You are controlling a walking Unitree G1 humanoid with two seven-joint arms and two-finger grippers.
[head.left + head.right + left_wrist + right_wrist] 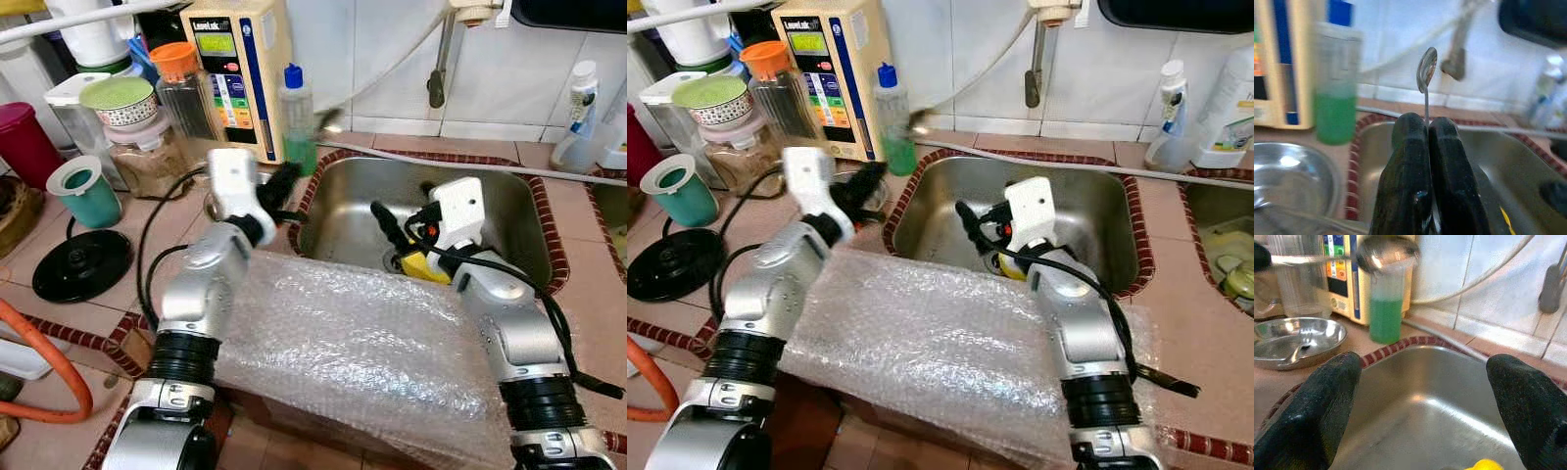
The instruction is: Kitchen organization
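My left gripper (1427, 125) is shut on the thin handle of a metal spoon (1427, 68), whose bowl stands up above the fingertips. It hovers over the counter at the sink's left rim (284, 188), and the spoon (328, 119) looks blurred near the green soap bottle (297, 122). My right gripper (1425, 406) is open, fingers (1317, 416) wide apart, with nothing between them. It hangs over the steel sink (509, 215), just above a yellow sponge (426, 264). A shallow steel dish (1298, 335) sits on the counter left of the sink.
Bubble wrap (362, 343) covers the counter's front edge under both arms. Jars, a water ioniser (240, 69), a teal cup (86, 191) and a black round base (80, 264) crowd the left counter. A tap (439, 69) hangs behind the sink; bottles (1171, 108) stand at the right.
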